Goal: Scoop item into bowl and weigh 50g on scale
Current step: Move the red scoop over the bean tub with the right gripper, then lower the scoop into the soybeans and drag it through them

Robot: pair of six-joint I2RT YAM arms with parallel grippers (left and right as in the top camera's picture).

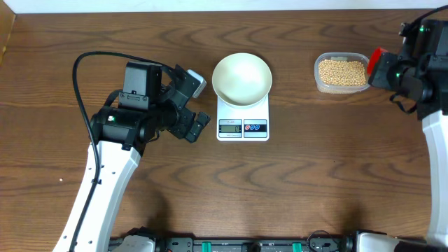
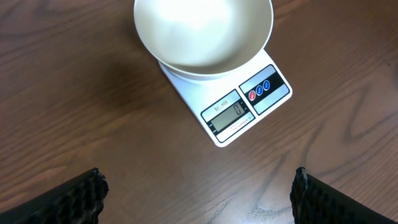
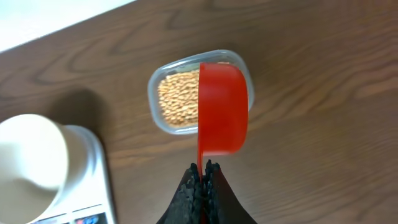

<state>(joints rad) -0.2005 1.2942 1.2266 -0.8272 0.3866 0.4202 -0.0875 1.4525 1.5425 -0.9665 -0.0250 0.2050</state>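
Note:
The white bowl [image 1: 241, 78] [image 2: 203, 31] [image 3: 28, 158] stands on the white scale [image 1: 243, 126] [image 2: 239, 112], and nothing shows inside it. Tan beans [image 1: 341, 71] [image 3: 177, 99] fill a clear tub [image 1: 341, 73] [image 3: 157, 81] at the back right. My right gripper [image 3: 202, 167] is shut on the handle of a red scoop [image 3: 222, 109] [image 1: 376, 57], which hangs over the tub's right side. My left gripper [image 2: 198, 186] [image 1: 192, 105] is open and holds nothing, just left of the scale, above bare wood.
A black cable [image 1: 91, 66] loops from the left arm over the table's left part. The table's far edge [image 1: 210, 8] runs along the top. The right arm [image 1: 423, 63] stands at the right edge beside the tub.

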